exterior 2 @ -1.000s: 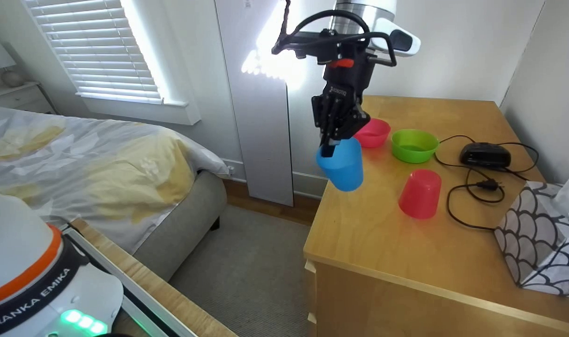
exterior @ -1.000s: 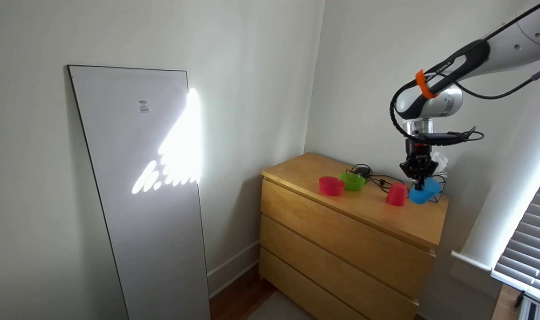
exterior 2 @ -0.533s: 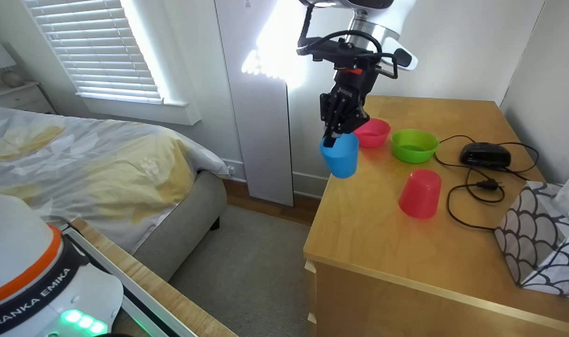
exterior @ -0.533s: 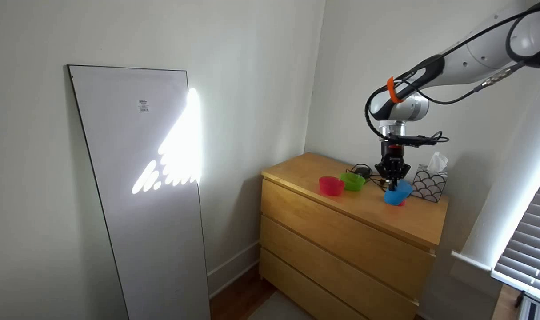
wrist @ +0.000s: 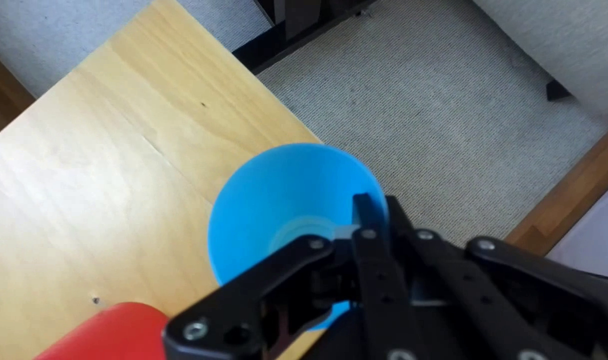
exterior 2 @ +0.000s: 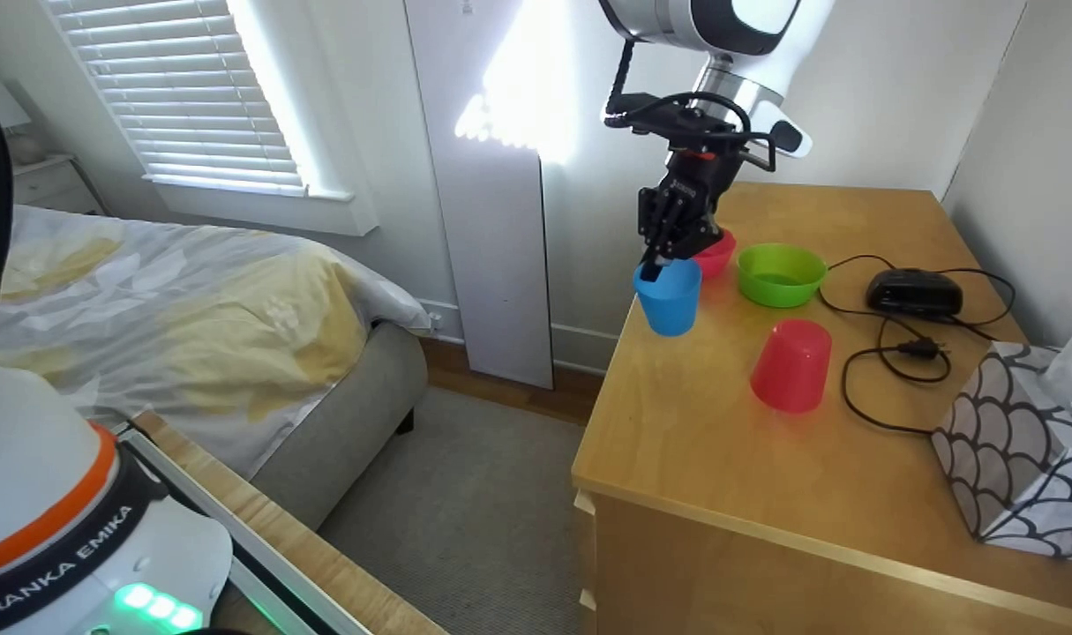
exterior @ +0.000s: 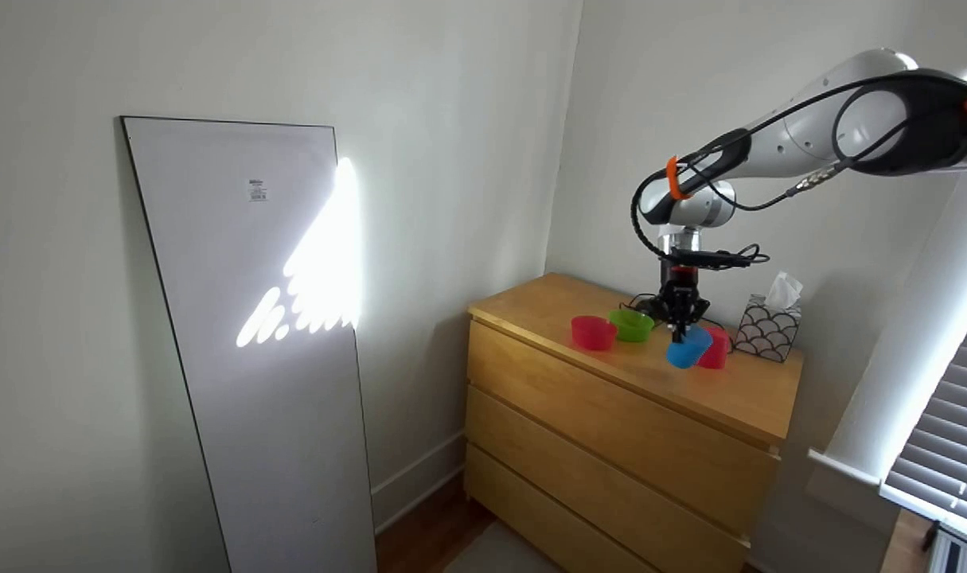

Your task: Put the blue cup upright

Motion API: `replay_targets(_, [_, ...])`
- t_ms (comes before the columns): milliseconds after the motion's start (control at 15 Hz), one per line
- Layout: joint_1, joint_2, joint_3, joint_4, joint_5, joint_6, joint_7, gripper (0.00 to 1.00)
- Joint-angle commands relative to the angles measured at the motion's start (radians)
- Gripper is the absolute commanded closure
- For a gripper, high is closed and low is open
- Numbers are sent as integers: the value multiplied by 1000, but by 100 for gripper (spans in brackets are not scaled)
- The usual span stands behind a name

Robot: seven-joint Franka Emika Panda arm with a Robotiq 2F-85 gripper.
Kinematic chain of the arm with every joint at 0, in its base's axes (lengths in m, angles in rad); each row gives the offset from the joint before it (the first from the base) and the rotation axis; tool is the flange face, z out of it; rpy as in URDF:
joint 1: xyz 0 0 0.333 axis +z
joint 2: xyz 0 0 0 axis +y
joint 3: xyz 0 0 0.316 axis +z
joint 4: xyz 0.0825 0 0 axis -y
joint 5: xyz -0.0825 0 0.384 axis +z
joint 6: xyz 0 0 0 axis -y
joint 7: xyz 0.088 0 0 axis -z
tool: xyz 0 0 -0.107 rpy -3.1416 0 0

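The blue cup shows in both exterior views [exterior: 689,350] [exterior 2: 670,304] and in the wrist view [wrist: 283,195]. My gripper [exterior: 678,333] [exterior 2: 650,270] [wrist: 379,207] is shut on its rim, one finger inside the cup and one outside. The cup's mouth faces up and it leans a little. It hangs over the left edge area of the wooden dresser top [exterior 2: 721,459]; whether its base touches the top I cannot tell. Part of the near rim is hidden behind the gripper in the wrist view.
An upside-down red cup [exterior: 715,350] [exterior 2: 791,366] [wrist: 116,335] stands close by. A pink bowl [exterior: 594,333] [exterior 2: 717,255] and a green bowl [exterior: 631,326] [exterior 2: 781,275] stand farther along. A black device [exterior 2: 913,291] with cables and a tissue box [exterior: 770,330] [exterior 2: 1012,459] stand along the wall side.
The gripper, holding the blue cup, has moved along the dresser past the red cup, toward the bowls. The cup leans less than a second ago.
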Motion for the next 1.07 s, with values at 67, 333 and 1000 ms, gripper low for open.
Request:
replay_targets(67, [-43,118,13,155,46,-73,30,92])
replay_targets(333, [-56,148,15,202,45,-89,29,57])
replay_targets(1000, [-15,-140,-10,-68,-101,-6,-145,0])
